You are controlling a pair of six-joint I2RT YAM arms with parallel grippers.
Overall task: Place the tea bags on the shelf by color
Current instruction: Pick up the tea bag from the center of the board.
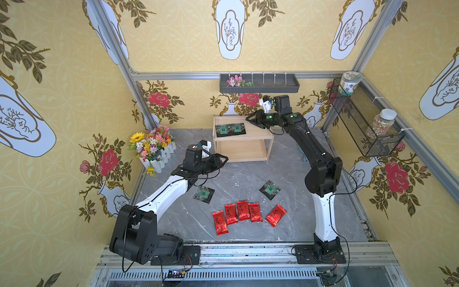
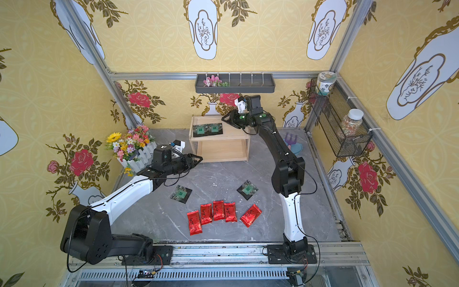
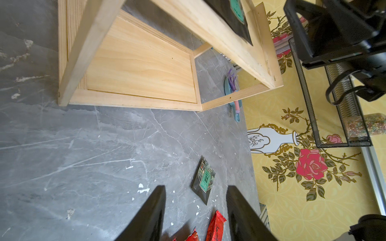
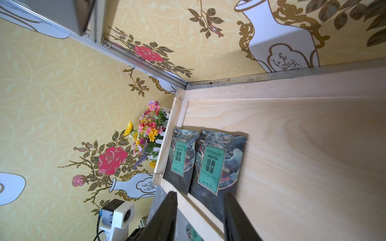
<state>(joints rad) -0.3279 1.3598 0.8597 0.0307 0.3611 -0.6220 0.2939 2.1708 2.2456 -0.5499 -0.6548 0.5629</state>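
Lower middle in both top views, five red tea bags (image 1: 243, 210) sit in a rough row on the desk (image 1: 173, 223), with two loose black tea bags (image 1: 204, 194) just above, one each side. Further up, the left end effector (image 1: 224, 159) hangs partly open and empty by the shelf (image 1: 248, 137), with a flower box (image 1: 154, 146) to its left. The black pair (image 1: 229, 129) lies flat on the top tier, and the right end effector (image 1: 249, 119) sits just right of it, jaws apart, holding nothing; the wall tray (image 1: 259, 87) is behind, the mesh basket (image 1: 360, 124) on the right wall.
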